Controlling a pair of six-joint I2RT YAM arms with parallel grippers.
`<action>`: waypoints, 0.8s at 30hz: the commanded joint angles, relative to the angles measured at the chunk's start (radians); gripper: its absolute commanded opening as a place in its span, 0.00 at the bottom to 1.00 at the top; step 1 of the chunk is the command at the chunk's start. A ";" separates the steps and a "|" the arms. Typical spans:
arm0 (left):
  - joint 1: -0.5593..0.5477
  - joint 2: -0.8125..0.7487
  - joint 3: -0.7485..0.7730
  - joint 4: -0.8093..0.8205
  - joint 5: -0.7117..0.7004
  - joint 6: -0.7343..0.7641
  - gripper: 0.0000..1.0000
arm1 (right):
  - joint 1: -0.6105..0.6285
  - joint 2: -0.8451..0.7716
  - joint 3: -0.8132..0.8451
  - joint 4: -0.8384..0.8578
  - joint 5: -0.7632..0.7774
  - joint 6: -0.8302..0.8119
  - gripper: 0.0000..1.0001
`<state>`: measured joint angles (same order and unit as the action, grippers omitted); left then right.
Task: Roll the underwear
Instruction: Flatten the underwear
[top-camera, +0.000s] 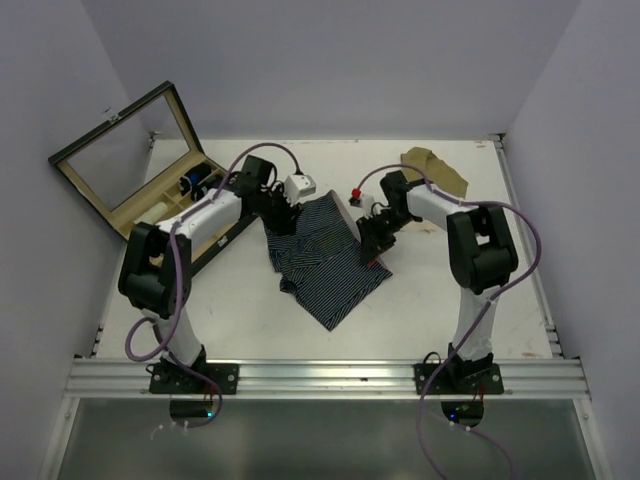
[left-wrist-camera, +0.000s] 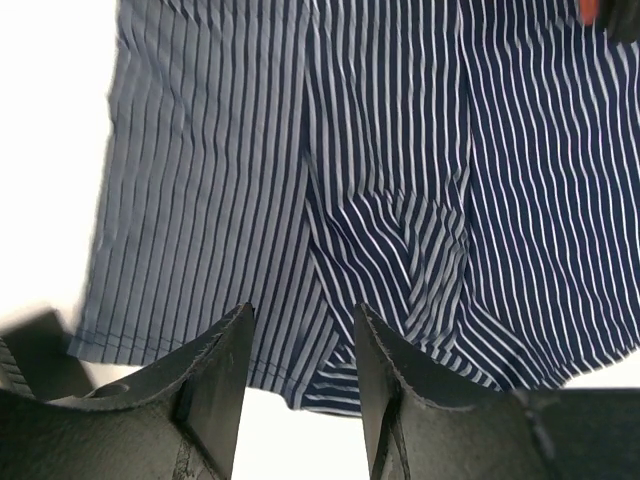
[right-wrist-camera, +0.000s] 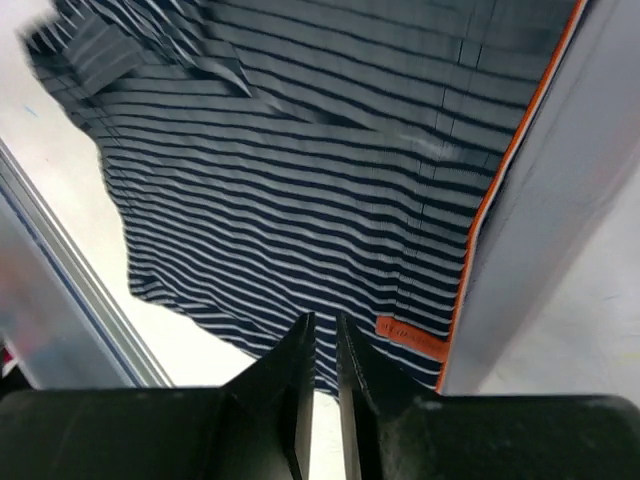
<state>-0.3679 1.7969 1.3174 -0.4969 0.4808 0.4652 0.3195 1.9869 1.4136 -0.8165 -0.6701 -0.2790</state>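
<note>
The underwear (top-camera: 325, 260), navy with thin white stripes, lies crumpled flat in the middle of the table. My left gripper (top-camera: 283, 215) hovers at its upper left edge. In the left wrist view it (left-wrist-camera: 300, 310) stands open over the hem of the underwear (left-wrist-camera: 400, 150), with bare table showing between the fingers. My right gripper (top-camera: 375, 245) sits at the cloth's right edge. In the right wrist view its jaws (right-wrist-camera: 325, 318) are pressed nearly together on the hem of the underwear (right-wrist-camera: 300, 150), beside an orange label (right-wrist-camera: 410, 335) and the grey waistband (right-wrist-camera: 540, 200).
An open wooden box with a glass lid (top-camera: 130, 170) stands at the back left. A tan cloth (top-camera: 435, 168) rests at the back right. A metal rail (top-camera: 320, 378) runs along the near edge.
</note>
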 joint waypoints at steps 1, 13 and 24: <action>0.012 -0.025 -0.069 -0.029 0.025 0.021 0.48 | 0.004 -0.013 -0.088 -0.017 0.044 -0.022 0.17; -0.054 0.197 -0.018 -0.006 0.093 0.021 0.47 | 0.094 -0.123 -0.315 -0.025 -0.215 0.121 0.18; 0.053 0.061 0.106 0.029 0.174 0.010 0.51 | -0.063 -0.257 0.009 0.080 -0.081 0.241 0.49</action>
<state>-0.4049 1.9640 1.3251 -0.5087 0.6163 0.4816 0.3225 1.7031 1.2789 -0.8024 -0.8650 -0.0910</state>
